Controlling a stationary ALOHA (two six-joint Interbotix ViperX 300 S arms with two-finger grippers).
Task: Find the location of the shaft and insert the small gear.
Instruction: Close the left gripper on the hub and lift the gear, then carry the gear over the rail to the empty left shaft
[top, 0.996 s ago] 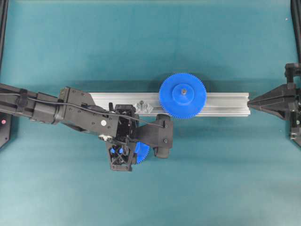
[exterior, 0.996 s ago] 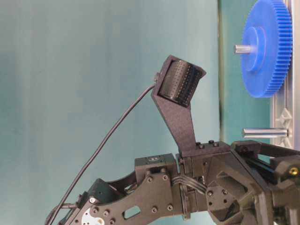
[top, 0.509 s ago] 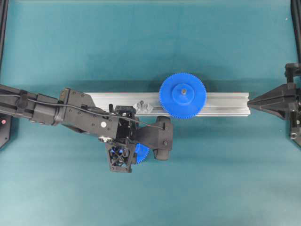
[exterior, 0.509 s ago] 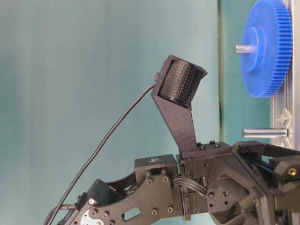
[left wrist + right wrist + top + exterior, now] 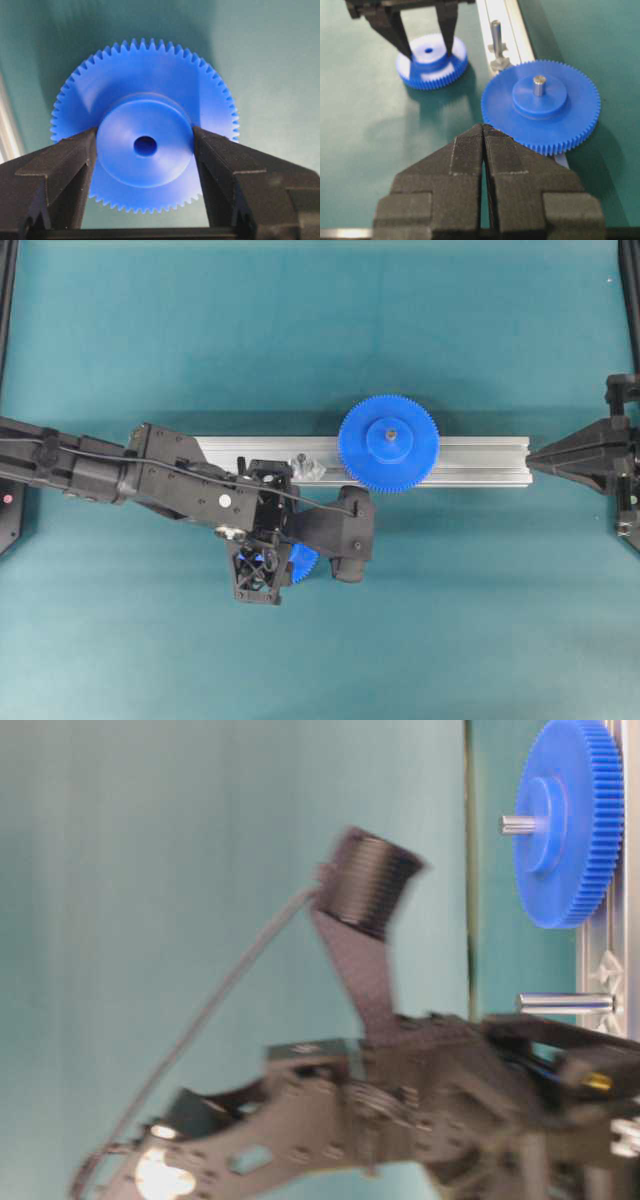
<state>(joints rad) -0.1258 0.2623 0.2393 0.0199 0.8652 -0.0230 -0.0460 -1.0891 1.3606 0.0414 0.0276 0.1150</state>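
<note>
The small gear (image 5: 145, 145), a blue toothed disc with a raised hub, sits in my left gripper (image 5: 145, 135), whose fingers (image 5: 75, 160) press on either side of the hub. In the overhead view the small gear (image 5: 303, 562) peeks out from under the left wrist, in front of the rail. The shaft (image 5: 300, 457) stands on its shiny bracket on the rail, just beyond the wrist; the shaft (image 5: 496, 32) is bare. I cannot tell whether the gear (image 5: 431, 62) rests on the mat. My right gripper (image 5: 530, 458) is shut and empty at the rail's right end.
A silver aluminium rail (image 5: 480, 460) runs across the green mat. A larger blue gear (image 5: 388, 443) sits on its own grey pin on the rail, right of the shaft. The left arm's wrist camera mount (image 5: 350, 535) overhangs the area in front of the rail.
The left arm is in motion: it blurs in the table-level view and its camera mount swings left. Overhead, the wrist stays in about the same place. The grip on the small gear holds.
</note>
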